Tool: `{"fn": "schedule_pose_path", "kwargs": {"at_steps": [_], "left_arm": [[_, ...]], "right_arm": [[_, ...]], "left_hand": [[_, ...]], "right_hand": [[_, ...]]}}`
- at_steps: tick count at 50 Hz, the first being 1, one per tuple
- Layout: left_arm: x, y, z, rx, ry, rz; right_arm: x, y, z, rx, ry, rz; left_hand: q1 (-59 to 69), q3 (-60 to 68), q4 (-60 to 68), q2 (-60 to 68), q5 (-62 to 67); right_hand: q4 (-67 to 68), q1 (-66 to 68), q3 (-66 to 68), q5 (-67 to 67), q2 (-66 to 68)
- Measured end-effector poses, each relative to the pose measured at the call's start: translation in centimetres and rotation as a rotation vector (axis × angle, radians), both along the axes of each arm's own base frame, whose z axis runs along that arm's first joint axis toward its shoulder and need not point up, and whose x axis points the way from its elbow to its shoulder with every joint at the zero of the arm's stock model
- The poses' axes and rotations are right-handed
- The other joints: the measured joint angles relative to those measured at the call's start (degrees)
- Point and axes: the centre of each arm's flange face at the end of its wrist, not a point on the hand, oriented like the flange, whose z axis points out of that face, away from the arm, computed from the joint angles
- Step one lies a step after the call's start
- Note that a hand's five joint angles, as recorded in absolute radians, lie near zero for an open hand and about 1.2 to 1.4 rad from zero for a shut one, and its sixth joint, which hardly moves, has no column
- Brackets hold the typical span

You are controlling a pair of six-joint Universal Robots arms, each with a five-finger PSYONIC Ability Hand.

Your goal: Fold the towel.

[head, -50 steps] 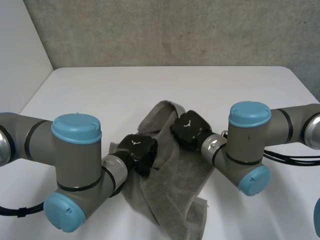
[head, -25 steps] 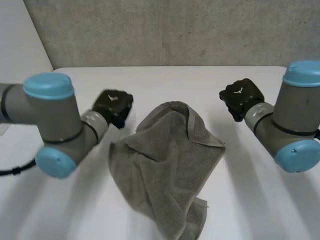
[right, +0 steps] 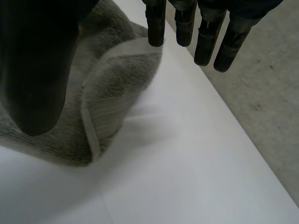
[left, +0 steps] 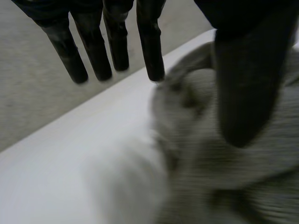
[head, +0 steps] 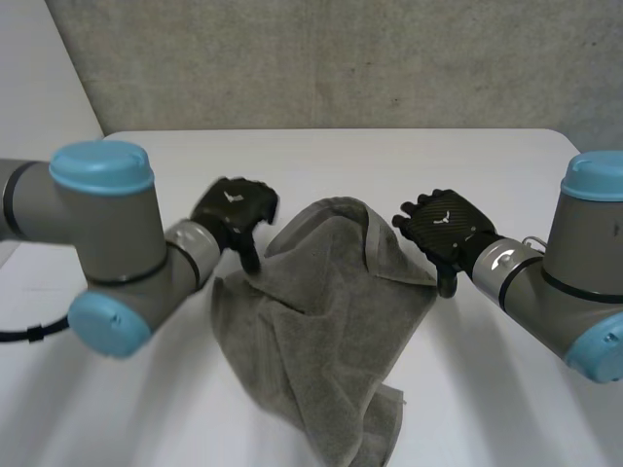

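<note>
A grey towel [head: 326, 331] lies crumpled in a loose heap in the middle of the white table [head: 331, 165]. My left hand [head: 237, 207] hovers at the towel's upper left edge, fingers straight and pointing down, holding nothing. In the left wrist view its fingers [left: 112, 42] are spread above the table beside the towel [left: 210, 182], and the thumb [left: 245, 93] is over the cloth. My right hand [head: 443, 231] is open at the towel's right corner. In the right wrist view its fingers [right: 196, 28] reach past the hemmed corner of the towel [right: 112, 93], thumb [right: 37, 70] above the cloth.
A grey concrete wall [head: 341, 58] rises behind the table's far edge. Bare white tabletop lies to the left, right and behind the towel. The towel's lower end hangs near the table's front edge.
A second ago both hands were low on the towel's middle. They lifted off and swung apart, and have now come back to its left and right edges with fingers opened.
</note>
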Motion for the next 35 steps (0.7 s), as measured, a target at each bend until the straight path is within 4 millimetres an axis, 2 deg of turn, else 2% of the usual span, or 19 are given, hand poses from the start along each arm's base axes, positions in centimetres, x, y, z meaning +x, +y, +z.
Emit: {"fn": "schedule_pose_path", "kwargs": {"at_steps": [3,7,12,17,23,26,30,32,35], "left_arm": [[-0.4,2.8,-0.1,0.029,-0.005,-0.044],[-1.0,6.5,-0.7,0.067,-0.027,-0.110],[-1.7,10.0,-1.9,0.106,-0.061,-0.187],[-2.1,12.5,-3.2,0.140,-0.096,-0.246],[-2.1,14.0,-4.3,0.171,-0.126,-0.283],[-2.0,14.2,-4.6,0.179,-0.135,-0.287],[-1.8,13.8,-4.6,0.178,-0.135,-0.275],[-1.6,13.2,-4.3,0.171,-0.129,-0.258],[-1.3,11.8,-3.8,0.152,-0.116,-0.224]], "right_arm": [[-0.1,0.6,-0.1,0.019,-0.003,0.022],[-0.4,1.1,-0.5,0.041,-0.002,0.026],[-1.0,0.9,-1.0,0.053,-0.002,0.005],[-1.4,0.5,-1.1,0.053,-0.006,-0.012],[-1.5,0.3,-1.2,0.050,-0.008,-0.018],[-1.5,0.3,-1.4,0.053,-0.007,-0.017],[-1.4,0.4,-1.7,0.058,-0.005,-0.015],[-1.4,0.5,-1.8,0.059,-0.005,-0.014],[-1.3,0.6,-2.0,0.061,-0.004,-0.011]], "left_hand": [[-5.40,-5.99,-5.72,-6.14,-6.53],[-5.54,-6.95,-6.48,-6.84,-7.33],[-5.54,-6.95,-6.51,-6.90,-7.36],[-5.54,-6.95,-6.52,-6.91,-7.35],[-4.03,-5.85,-5.37,-5.62,-4.58],[8.26,7.09,6.47,7.66,8.21],[44.11,43.87,45.65,45.15,46.13],[48.81,50.46,52.49,50.54,49.24],[48.81,52.12,53.93,51.94,49.24]], "right_hand": [[0.00,0.04,0.00,0.00,0.00],[0.00,0.00,0.00,0.00,0.00],[0.00,0.00,0.00,0.00,0.00],[0.00,0.00,0.00,0.00,0.00],[0.00,0.00,0.00,0.00,0.00],[0.00,0.00,0.00,0.00,0.00],[0.00,0.00,0.00,0.00,0.00],[0.00,0.00,0.00,0.00,0.00],[0.00,0.00,0.00,0.00,0.00]]}}
